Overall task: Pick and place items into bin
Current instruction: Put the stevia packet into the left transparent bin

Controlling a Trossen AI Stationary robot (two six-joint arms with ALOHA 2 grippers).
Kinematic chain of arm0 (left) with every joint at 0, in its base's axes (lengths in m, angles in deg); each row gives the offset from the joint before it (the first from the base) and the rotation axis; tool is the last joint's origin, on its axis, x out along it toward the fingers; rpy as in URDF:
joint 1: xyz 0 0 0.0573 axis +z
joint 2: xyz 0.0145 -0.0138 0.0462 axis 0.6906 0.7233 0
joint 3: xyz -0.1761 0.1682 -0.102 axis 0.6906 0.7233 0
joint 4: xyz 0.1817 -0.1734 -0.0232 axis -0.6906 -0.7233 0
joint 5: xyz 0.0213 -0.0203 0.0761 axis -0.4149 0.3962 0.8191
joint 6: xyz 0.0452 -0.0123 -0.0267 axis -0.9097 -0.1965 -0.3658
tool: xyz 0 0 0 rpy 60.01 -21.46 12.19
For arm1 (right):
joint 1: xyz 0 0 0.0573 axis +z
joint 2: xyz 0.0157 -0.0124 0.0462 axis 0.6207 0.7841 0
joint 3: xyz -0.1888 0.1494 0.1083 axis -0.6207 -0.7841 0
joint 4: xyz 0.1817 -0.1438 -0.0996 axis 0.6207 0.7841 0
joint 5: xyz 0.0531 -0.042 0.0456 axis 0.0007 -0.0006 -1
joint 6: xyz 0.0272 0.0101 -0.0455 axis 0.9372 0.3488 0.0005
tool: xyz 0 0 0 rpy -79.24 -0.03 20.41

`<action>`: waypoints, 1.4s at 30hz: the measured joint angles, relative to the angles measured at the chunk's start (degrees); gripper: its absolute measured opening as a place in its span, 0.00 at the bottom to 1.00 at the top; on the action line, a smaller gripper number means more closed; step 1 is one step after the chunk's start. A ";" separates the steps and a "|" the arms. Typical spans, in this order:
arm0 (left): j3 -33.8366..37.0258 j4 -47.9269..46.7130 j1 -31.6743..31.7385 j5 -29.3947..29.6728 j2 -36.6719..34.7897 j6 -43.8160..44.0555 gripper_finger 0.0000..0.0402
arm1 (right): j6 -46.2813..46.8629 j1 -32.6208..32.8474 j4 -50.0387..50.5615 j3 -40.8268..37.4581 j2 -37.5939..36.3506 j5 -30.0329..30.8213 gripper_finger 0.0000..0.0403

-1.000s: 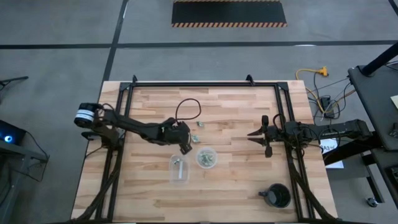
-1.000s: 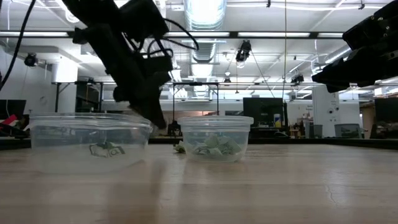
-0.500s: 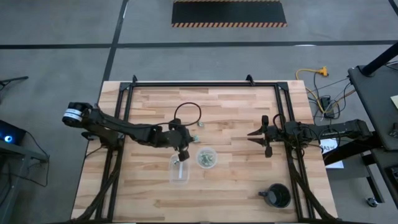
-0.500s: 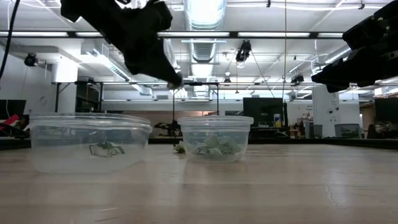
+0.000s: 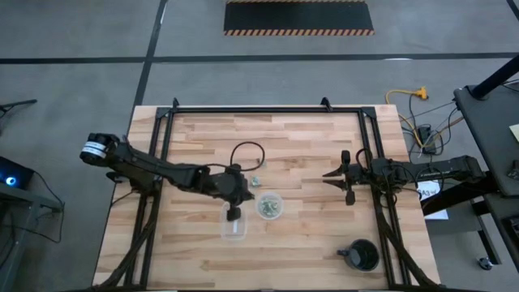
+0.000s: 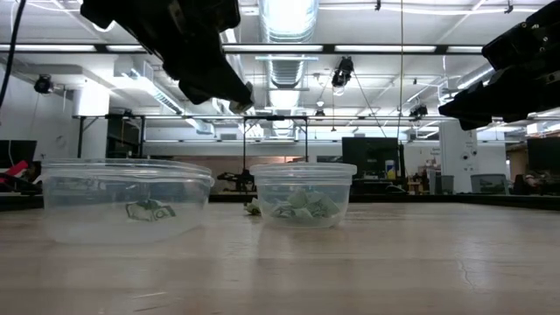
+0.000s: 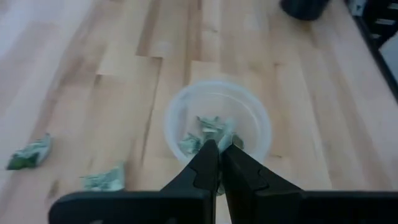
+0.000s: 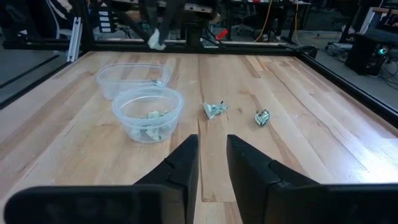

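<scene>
My left gripper (image 5: 233, 214) hangs high over the table, between a wide clear tub (image 6: 122, 197) and a clear round cup (image 6: 303, 194), shut on one tiny pale piece. The cup (image 5: 269, 205) holds several pale green pieces (image 7: 208, 130). The tub (image 5: 233, 225) has one piece (image 6: 150, 210) on its floor. Two loose pieces (image 8: 214, 110) (image 8: 261, 117) lie on the wood beyond the cup. My right gripper (image 5: 330, 174) waits open over the table's right side. My left gripper pinches a tiny pale piece (image 8: 155, 40) between the ends of its two fingers (image 6: 229, 94), coming from above and slanting down. The piece is lifted clear, well above the rims of the tub and the cup.
A black round mug-like object (image 5: 362, 255) stands near the table's near right corner. A black frame rail (image 5: 268, 109) runs along the table's far edge and down its sides. Bare wood lies between the cup and my right gripper.
My left gripper has risen from just above the table beside the loose pieces and moved toward the near edge, over the wide tub. It has stayed shut, with the small piece at its fingertips. My right arm has kept still.
</scene>
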 joint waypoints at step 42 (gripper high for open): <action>-0.85 -14.22 -10.09 -7.19 -4.80 5.85 0.00 | -0.04 0.01 0.00 0.00 0.00 0.01 0.21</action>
